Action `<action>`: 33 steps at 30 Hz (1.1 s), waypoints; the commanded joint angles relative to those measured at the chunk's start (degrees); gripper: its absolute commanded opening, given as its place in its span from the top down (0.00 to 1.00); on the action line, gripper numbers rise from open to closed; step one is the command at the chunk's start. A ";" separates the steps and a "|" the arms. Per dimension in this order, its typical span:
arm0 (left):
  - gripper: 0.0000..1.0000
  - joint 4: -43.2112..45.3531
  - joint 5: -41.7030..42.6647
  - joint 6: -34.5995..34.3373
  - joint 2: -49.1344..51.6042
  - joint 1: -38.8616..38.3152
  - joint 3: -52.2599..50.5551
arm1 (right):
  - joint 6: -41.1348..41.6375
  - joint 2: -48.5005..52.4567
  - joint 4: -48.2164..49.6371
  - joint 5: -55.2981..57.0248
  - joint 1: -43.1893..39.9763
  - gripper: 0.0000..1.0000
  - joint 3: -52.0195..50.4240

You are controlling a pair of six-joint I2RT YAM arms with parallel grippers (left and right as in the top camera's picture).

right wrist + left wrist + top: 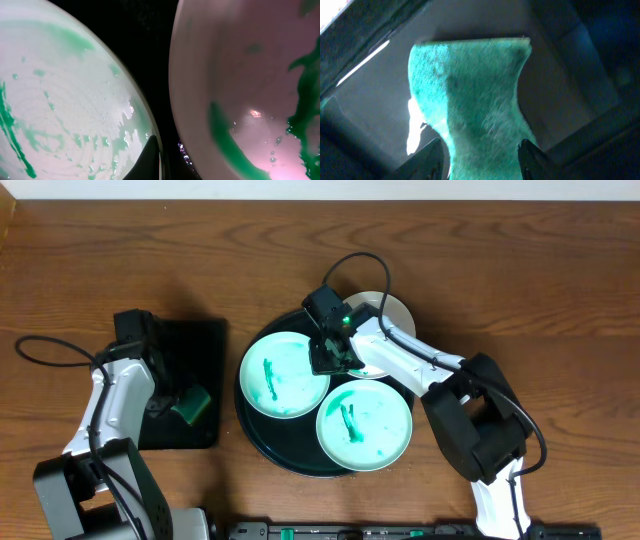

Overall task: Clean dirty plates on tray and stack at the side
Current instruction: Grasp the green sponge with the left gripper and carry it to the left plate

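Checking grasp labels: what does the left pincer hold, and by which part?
Left pincer grips the green sponge across its narrowed end nearest the wrist camera.

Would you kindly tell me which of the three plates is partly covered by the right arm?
The rear plate, at the tray's far right edge; the left plate and the front plate lie in plain view.

Overhead downward; wrists close (plates (285,375) shared)
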 commanded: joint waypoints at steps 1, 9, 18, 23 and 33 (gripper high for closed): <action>0.51 1.25 -1.51 -1.31 0.96 0.24 -1.51 | -0.33 1.64 0.74 -0.74 -0.13 0.99 0.44; 0.54 3.43 -1.42 -1.29 5.90 0.24 -1.64 | -0.33 1.64 0.74 -0.74 -0.13 0.99 0.46; 0.93 3.02 -1.07 0.11 5.75 0.24 -1.14 | -0.31 1.64 0.81 -0.72 -0.13 0.99 0.46; 0.93 -1.22 -1.07 5.09 2.67 0.24 2.05 | -0.31 1.64 0.83 -0.74 -0.15 0.99 0.46; 0.93 -5.90 7.52 23.06 -9.81 -0.50 5.60 | -0.33 1.64 1.20 -4.15 -1.16 0.99 0.68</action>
